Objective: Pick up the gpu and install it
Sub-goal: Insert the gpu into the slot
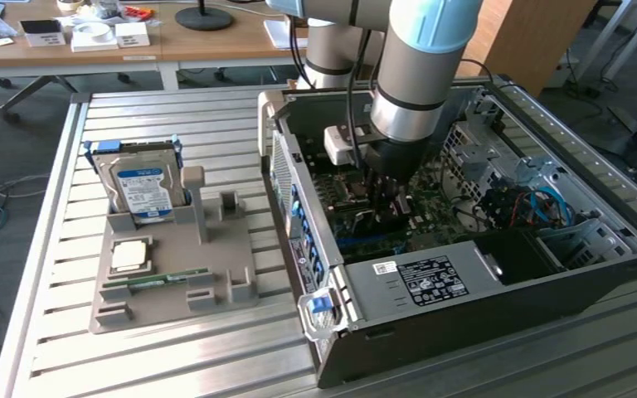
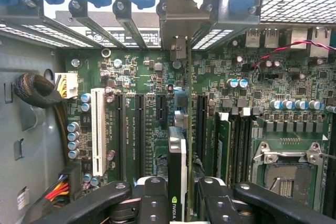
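Jaws clenched on gpu | edge-on over motherboard | near end cut off, seating unclear

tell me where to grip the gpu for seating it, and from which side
Its top edge, from above, with the tool pinching both flat faces. The gpu stands on edge over the motherboard slots, so its lower edge must stay free to drop in.

The black fingers clamp the gpu edge-on over the green motherboard.
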Controlling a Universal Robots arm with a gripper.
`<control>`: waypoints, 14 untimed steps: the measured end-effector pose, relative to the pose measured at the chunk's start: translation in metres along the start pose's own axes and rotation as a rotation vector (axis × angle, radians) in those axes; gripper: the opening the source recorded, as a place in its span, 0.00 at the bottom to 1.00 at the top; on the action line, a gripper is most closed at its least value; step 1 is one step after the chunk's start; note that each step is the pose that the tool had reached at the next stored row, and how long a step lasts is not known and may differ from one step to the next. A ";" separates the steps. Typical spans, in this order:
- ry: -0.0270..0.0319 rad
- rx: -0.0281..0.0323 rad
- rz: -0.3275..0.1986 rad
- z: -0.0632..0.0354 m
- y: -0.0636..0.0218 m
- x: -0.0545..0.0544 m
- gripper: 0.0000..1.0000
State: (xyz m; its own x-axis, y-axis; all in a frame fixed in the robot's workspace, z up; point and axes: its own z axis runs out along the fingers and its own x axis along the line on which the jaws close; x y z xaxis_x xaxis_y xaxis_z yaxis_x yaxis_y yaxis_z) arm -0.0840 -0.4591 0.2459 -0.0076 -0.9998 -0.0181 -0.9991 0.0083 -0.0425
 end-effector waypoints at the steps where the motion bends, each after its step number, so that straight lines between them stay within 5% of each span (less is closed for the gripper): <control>1: -0.0001 0.0001 0.000 0.0000 0.0000 0.000 0.27; 14: -0.0005 0.0017 0.000 -0.0010 0.0002 0.000 0.27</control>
State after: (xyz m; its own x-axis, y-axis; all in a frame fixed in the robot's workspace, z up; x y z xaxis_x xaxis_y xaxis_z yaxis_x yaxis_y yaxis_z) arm -0.0842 -0.4589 0.2470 -0.0077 -0.9998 -0.0186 -0.9990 0.0085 -0.0441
